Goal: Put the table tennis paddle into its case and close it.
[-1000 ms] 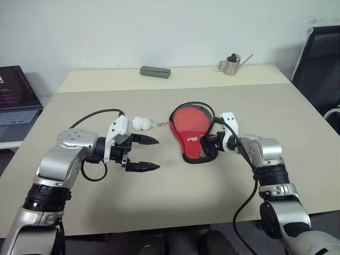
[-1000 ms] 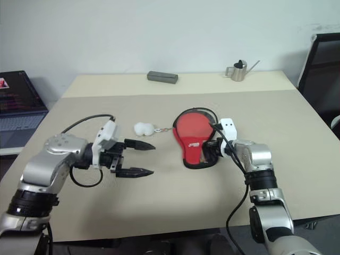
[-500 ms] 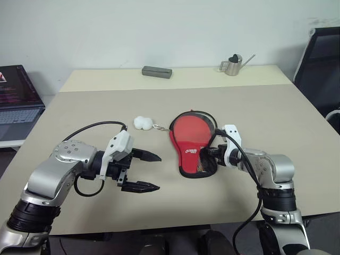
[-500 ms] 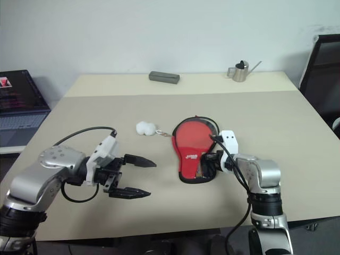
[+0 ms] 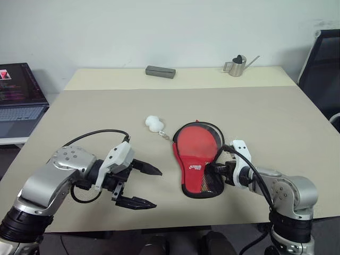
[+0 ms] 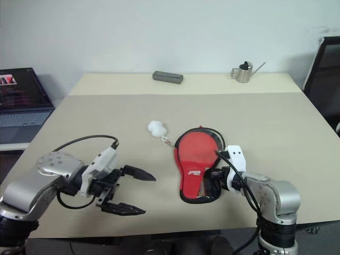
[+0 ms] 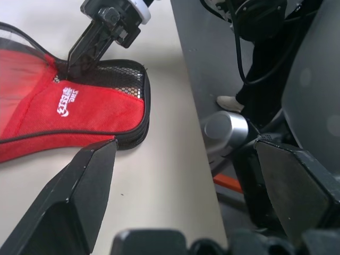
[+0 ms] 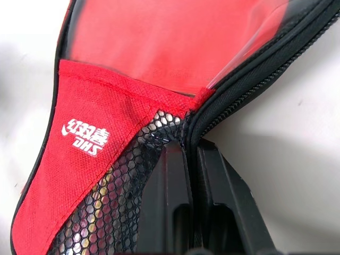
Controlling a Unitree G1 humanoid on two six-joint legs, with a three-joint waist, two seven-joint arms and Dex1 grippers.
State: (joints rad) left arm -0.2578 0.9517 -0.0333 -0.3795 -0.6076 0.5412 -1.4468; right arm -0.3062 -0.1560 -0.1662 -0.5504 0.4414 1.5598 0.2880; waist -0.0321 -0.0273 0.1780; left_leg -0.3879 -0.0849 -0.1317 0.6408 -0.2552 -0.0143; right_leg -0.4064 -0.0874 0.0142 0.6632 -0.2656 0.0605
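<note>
Evidently the paddle was already inside: the red case [image 5: 196,159] lay flat on the table [image 5: 276,122], my right gripper [image 5: 217,172] pinching its zipper edge by the mesh pocket [image 8: 114,207], my left gripper [image 5: 144,186] spread empty beside it. How much zipping remained, I couldn't tell.

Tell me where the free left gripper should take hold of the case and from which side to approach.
Probably the case at its narrow handle end's left edge, coming in low from the robot's left. It lies flat on the table, so only the rim offers a pinch. The right gripper is shut on the opposite edge; the left gripper stands open beside it.
</note>
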